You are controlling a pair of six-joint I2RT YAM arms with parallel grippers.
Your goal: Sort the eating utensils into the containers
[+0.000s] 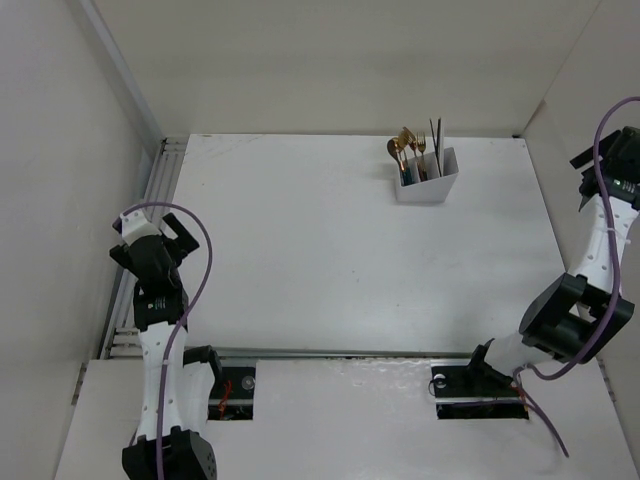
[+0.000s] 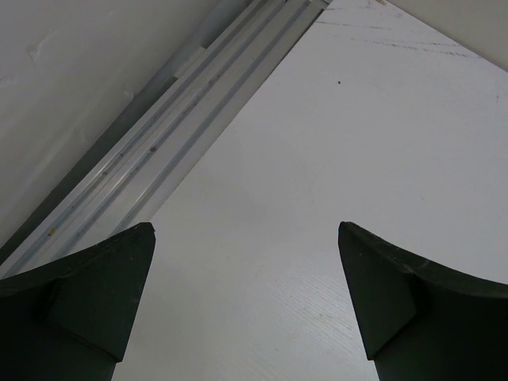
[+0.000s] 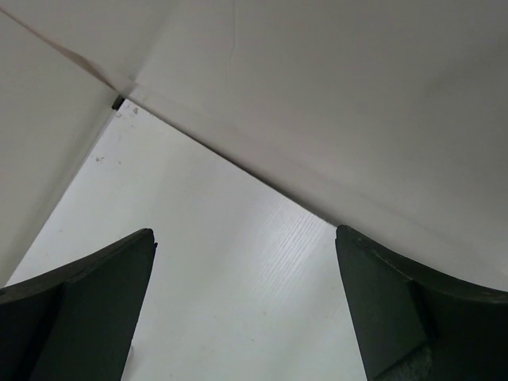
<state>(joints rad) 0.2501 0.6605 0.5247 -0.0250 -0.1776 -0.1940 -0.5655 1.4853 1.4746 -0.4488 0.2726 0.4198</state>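
The small white box stands upright at the far middle-right of the table. Gold-headed spoons and forks and thin dark chopsticks stick up out of it. My left gripper is open and empty at the table's left edge, far from the box; its wrist view shows only bare table between the fingers. My right gripper is open and empty by the right wall; its wrist view shows bare table and wall. No utensil lies loose on the table.
A metal rail runs along the table's left edge beside my left gripper. White walls enclose the table on the left, back and right. Purple cables loop off both arms.
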